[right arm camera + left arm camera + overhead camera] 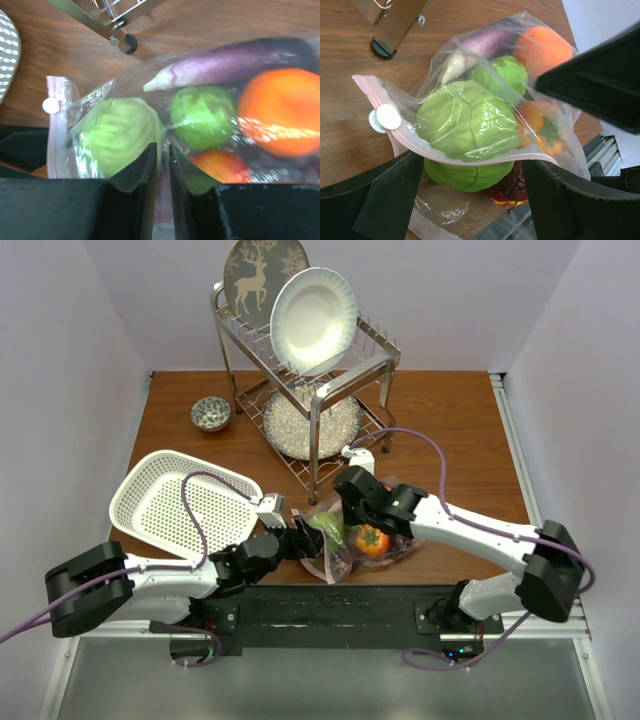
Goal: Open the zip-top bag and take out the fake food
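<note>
On the wooden table (450, 440), a white perforated basket (185, 502) lies at 9 o'clock from the zip-top bag (338, 555). A small patterned bowl (211, 413) stands at 11 o'clock and a wire dish rack (313, 430) holding plates at 12 o'clock. The bag sits at the near edge of the table, between the two arms.

The left gripper (300, 540) meets the bag at its 9 o'clock end. In the left wrist view its fingers (380, 200) are spread wide, one on each side of the bag's mouth, and grip nothing. The pink zip strip (364, 87) with its white slider (387, 117) runs across between them. The mouth is parted, and a green cabbage (465, 125) bulges through it. Beyond the cabbage, at 1 o'clock, lie a green round fruit (507, 72), a purple eggplant (485, 42) and an orange (542, 47). A dark red piece (507, 192) lies at 5 o'clock, under the cabbage.

The right gripper (350, 520) is over the middle of the bag. In the right wrist view its fingers (132, 205) are drawn almost together, with only a thin slit between them, pinching nothing, just over the bag's clear film beside the cabbage.
</note>
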Robot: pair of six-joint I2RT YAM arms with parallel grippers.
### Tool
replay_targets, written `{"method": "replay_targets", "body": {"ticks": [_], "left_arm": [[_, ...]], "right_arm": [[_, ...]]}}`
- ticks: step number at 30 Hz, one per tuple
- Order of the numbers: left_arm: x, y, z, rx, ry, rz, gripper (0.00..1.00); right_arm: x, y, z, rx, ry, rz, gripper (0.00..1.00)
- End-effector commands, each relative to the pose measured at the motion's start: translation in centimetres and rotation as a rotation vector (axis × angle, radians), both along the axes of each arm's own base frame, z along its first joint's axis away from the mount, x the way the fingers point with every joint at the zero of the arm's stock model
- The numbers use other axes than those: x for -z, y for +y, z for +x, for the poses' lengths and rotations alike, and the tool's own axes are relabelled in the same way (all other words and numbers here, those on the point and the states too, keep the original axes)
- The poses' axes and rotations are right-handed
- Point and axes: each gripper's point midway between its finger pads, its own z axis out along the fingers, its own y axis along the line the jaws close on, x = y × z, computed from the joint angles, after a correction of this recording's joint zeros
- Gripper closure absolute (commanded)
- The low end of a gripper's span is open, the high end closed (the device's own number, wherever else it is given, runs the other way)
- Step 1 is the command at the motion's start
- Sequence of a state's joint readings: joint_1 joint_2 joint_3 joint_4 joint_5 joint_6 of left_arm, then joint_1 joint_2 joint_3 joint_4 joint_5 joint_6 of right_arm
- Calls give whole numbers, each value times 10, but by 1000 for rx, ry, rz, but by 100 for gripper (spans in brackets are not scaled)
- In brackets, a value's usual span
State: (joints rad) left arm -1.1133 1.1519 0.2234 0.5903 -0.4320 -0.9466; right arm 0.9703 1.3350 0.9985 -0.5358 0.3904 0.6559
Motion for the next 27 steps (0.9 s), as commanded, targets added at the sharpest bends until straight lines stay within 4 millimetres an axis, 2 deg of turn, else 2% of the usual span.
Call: {"method": "replay_targets", "body": {"ticks": [1, 5, 8, 14, 17, 19, 22, 23, 25, 26, 27], "left_arm": [[-14, -4, 9, -15, -72, -10, 14], [-3, -4, 10, -9, -67, 54, 4], [2, -6, 12, -22, -60, 93, 0], [3, -19, 15, -18, -64, 133, 0], [3, -24, 18, -32, -56, 136, 0], [9, -25, 20, -44, -41, 149, 1], [12, -28, 20, -52, -21, 147, 8], [13, -28, 20, -56, -12, 142, 19], [10, -29, 18, -50, -12, 131, 32], [12, -26, 17, -49, -4, 143, 43], [7, -25, 16, -49, -8, 133, 48]], "right_arm": [[1, 29, 11, -52, 10, 52, 83], [29, 30, 3, -58, 68, 46, 86], [42, 31, -8, -90, 105, 64, 88], [53, 28, -27, -149, 142, 113, 90], [56, 25, -34, -166, 150, 123, 95], [58, 23, -37, -170, 157, 126, 96], [54, 22, -36, -174, 139, 140, 96], [54, 20, -35, -159, 137, 136, 96], [54, 12, -31, -118, 127, 111, 99], [56, 3, -25, -73, 121, 88, 99], [56, -2, -22, -50, 117, 77, 99]]}}
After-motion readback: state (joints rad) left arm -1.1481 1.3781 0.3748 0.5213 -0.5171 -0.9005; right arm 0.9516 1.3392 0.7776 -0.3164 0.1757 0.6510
